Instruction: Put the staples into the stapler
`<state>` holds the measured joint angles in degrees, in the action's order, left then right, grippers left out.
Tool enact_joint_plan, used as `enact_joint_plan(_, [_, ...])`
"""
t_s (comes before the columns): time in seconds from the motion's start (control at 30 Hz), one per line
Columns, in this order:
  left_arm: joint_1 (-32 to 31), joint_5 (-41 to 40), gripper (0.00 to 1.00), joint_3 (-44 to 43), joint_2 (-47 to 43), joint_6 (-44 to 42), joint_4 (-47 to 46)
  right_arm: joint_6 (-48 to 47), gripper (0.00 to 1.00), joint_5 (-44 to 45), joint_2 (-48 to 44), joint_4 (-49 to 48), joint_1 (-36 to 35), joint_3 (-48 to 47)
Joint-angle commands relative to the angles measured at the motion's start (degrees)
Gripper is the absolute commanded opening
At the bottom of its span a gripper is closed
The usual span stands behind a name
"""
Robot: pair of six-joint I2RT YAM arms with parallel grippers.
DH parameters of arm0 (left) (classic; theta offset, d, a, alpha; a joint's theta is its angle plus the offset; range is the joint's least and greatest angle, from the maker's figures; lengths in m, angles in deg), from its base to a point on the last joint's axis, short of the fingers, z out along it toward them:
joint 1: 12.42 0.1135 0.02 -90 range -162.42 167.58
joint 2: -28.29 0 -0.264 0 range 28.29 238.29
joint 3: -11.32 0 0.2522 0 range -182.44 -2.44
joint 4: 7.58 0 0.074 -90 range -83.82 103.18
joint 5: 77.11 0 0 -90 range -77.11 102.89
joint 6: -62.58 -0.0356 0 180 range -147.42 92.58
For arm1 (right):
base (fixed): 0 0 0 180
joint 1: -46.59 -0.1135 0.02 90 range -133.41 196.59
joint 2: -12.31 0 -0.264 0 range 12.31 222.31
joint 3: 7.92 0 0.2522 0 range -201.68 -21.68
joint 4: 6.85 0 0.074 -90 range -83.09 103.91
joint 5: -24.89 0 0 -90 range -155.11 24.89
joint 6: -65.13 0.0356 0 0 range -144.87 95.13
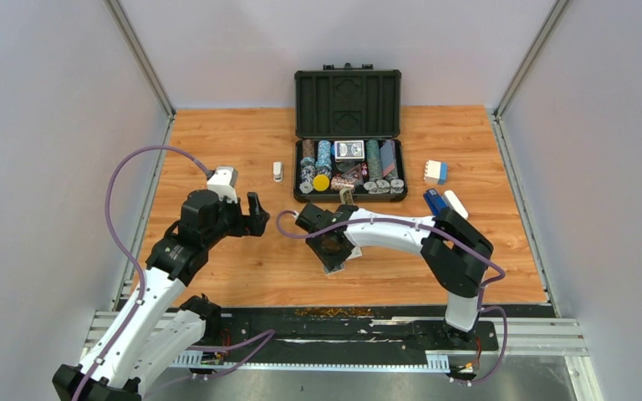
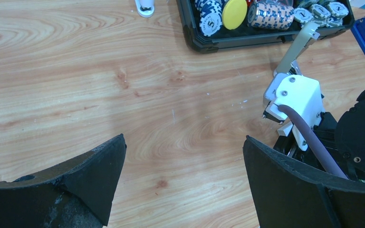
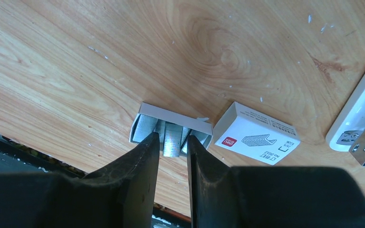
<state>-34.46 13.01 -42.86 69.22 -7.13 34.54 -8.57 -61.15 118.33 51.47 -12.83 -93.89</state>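
Grey walls [image 1: 50, 100] are enclosing the wooden desk [image 1: 242, 142]. The left claw [image 2: 184, 142] is hovering, spread wide, over bare wood. The right claw [image 3: 172, 142] is closing around staples [image 3: 173, 135] in their tray [image 3: 171, 113], just beside the sleeve [image 3: 255, 135]. The stapler [image 2: 298, 47] is sitting nearby, in front of the case [image 1: 347, 92].

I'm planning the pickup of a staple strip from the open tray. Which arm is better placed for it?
Right. The right gripper hangs directly over the tray, fingers straddling the staples. The left gripper is open over bare tabletop, away from it.
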Motion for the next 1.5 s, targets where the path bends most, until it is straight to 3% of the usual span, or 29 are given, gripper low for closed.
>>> enact_joint_plan(0.0, [-0.1, 0.6, 1.0, 0.4, -0.6, -0.2, -1.9, -0.9, 0.28, -1.0, 1.2, -0.7, 0.3, -2.1])
enact_joint_plan(0.4, [-0.1, 0.6, 1.0, 0.4, -0.7, -0.2, -1.9, -1.3, 0.18, -1.3, 0.6, -0.8, 0.3, -2.0])
enact_joint_plan(0.8, [-0.1, 0.8, 1.0, 0.4, -0.5, -0.4, -2.0, -4.9, 0.16, 1.5, -9.3, -0.7, 1.0, 0.0])
enact_joint_plan(1.2, [-0.1, 1.2, 1.0, 0.3, -0.2, -0.5, -2.1, 2.5, 0.16, 5.6, -20.2, -4.6, 8.6, 16.2])
enact_joint_plan(1.47, [-0.1, 1.4, 1.0, 0.3, -0.1, -0.4, -2.2, 6.3, 0.16, 8.3, -22.3, -10.4, 10.1, 24.1])
